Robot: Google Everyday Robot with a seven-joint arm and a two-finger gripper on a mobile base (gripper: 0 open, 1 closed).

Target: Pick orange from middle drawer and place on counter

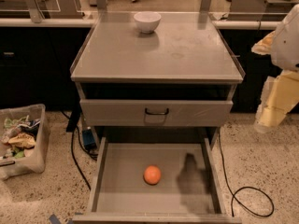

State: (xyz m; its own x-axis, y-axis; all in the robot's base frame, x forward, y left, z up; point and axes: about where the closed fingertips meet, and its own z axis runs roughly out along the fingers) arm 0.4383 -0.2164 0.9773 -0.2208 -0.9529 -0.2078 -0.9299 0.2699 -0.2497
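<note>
The orange [152, 175] lies on the flat grey floor of the pulled-out middle drawer [126, 181], near its centre. The counter [187, 50], the cabinet's broad grey top, is above it. My gripper [273, 108] hangs at the far right of the view, pale and yellowish below a white arm part, level with the cabinet's upper drawer and well up and to the right of the orange. It holds nothing that I can see. A dark shadow falls on the drawer floor just right of the orange.
A white bowl [147, 21] stands at the counter's back edge. A closed drawer face with a black loop handle [156, 112] is above the open drawer. A clear bin of wrappers [21, 141] sits on the floor at left. Black cables [252, 199] lie on the floor at right.
</note>
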